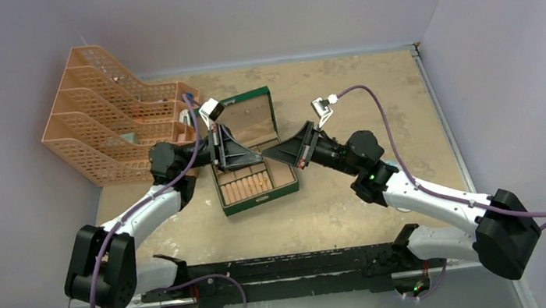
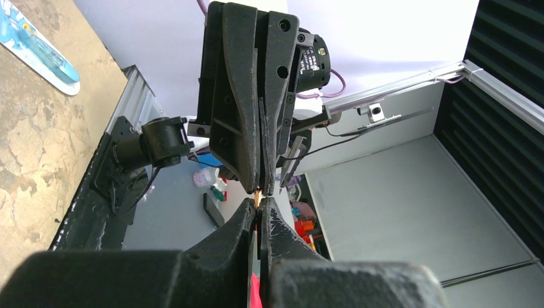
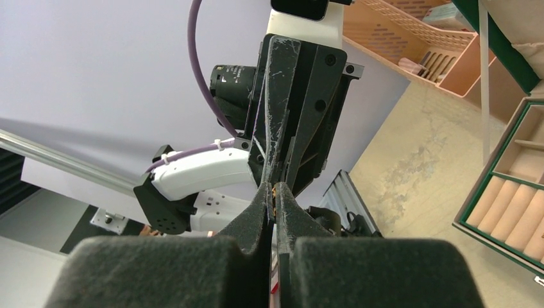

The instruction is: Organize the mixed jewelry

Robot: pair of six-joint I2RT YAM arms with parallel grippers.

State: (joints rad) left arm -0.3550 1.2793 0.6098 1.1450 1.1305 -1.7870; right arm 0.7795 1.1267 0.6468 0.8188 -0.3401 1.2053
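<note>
Ring (image 2: pixel 258 194), tiny and gold, is clamped at once by your left fingers (image 2: pixel 237 224) and right fingers (image 3: pixel 253 212), pressed tip to tip above the box (image 1: pixel 264 201). Tug or release unevenly and it may bend or drop onto the tabletop (image 1: pixel 338 201).

Top camera high, looking down on whole table (image 1: pixel 373 94). Wrist cameras close behind own jaws, each facing other's jaws.
</note>
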